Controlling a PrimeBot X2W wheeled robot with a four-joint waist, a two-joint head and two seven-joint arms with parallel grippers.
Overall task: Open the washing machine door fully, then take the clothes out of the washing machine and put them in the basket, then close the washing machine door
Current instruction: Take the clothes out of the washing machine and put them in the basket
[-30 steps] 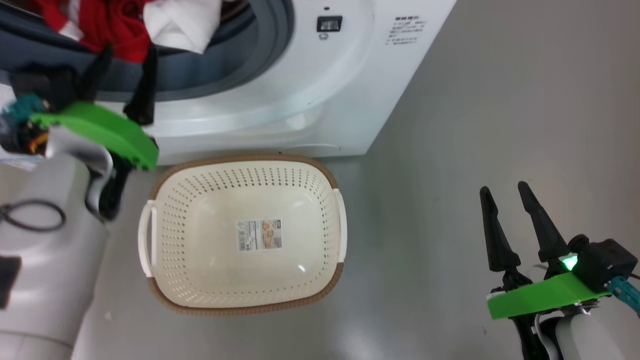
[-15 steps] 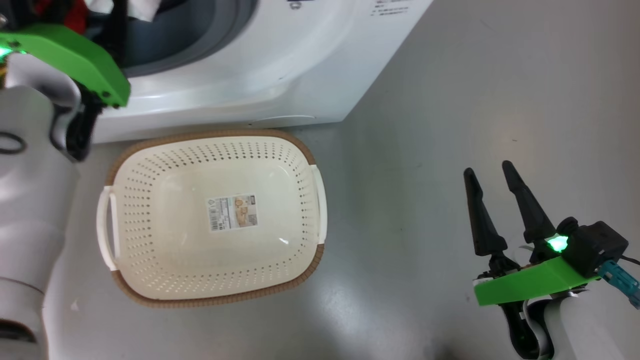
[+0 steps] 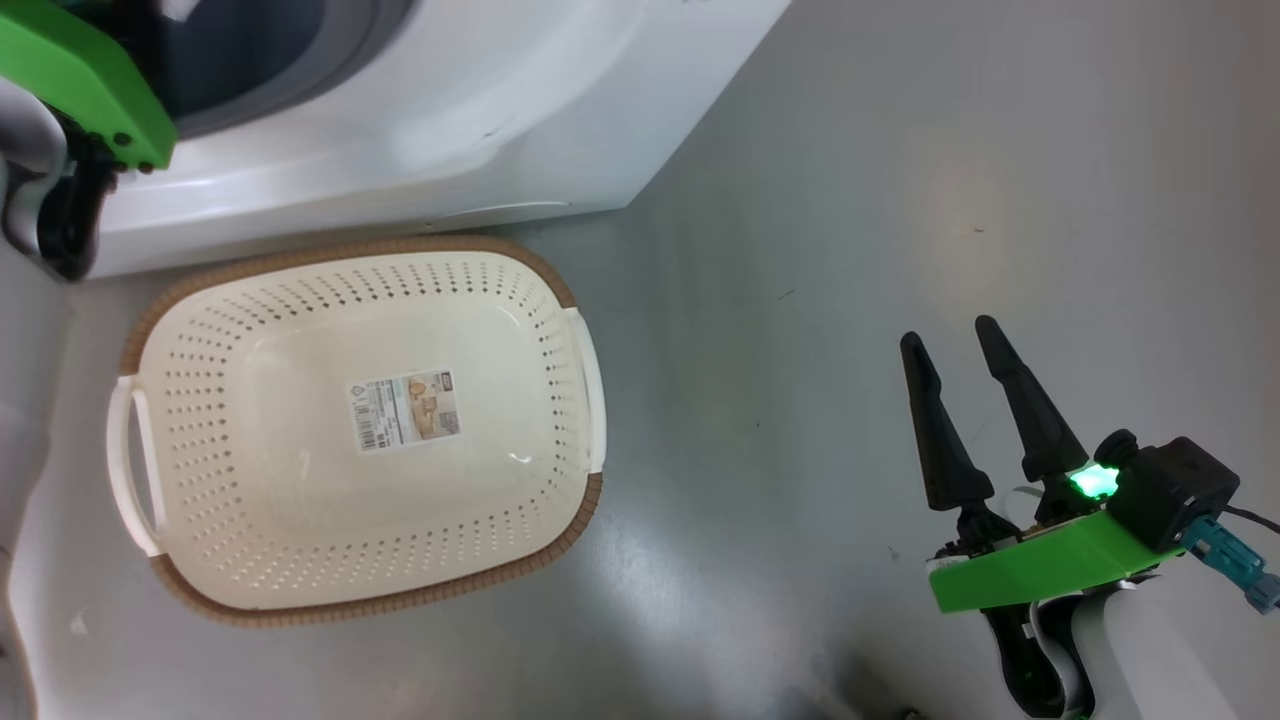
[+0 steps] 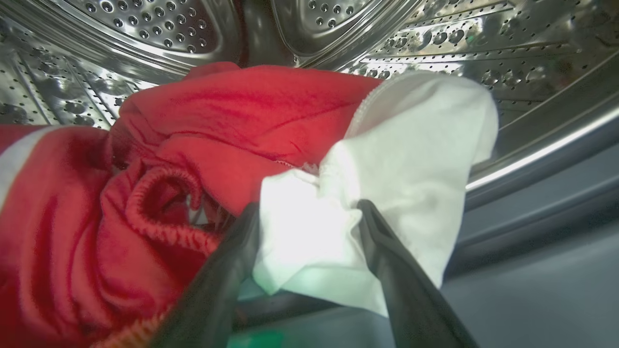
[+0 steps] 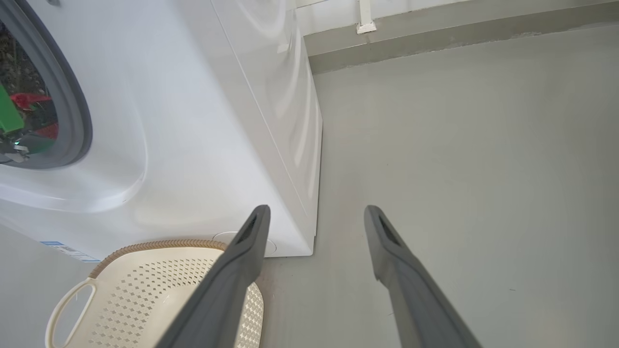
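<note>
- Left tool [image 4: 308, 208]: two long, dark, tapered fingers [image 4: 217, 280] with a smooth matt surface, reaching into the drum. The jaws are spread wide. A crumpled white cloth [image 4: 411, 145] bulges into the gap between them; no clamping is visible.
- The white cloth is a soft, fine weave in loose folds, with a stitched hem along its upper edge.
- Red sports garment [image 4: 217, 121]: a matt knit, heavily bunched, with a gathered elastic hem curled into a loop. A white stripe shows at its left edge in the wrist view. It touches the white cloth, and both lie inside the drum.
- Perforated stainless steel drum [image 4: 338, 29]: mirror-bright, curved, embossed with rows of dimples and small round holes.
- Grey rubber gasket [image 5: 77, 111]: a smooth, dull ring around the opening.
- White front-loading washing machine [image 3: 450, 130]: a glossy, boxy shell with a shallow rounded recess around the opening.
- Cream perforated plastic basket [image 3: 200, 400]: a rounded rectangle with a brown woven-look rim, loop side handles and a paper sticker [image 3: 405, 408] on its bottom. It holds no clothes and stands on the floor just beside the machine's base, on the near side.
- Right tool [image 3: 947, 332]: the same dark tapered fingers, jaws wide apart and holding nothing, above bare floor well to the right of the basket.
- Grey floor [image 3: 900, 150]: smooth, with a dull sheen.
</note>
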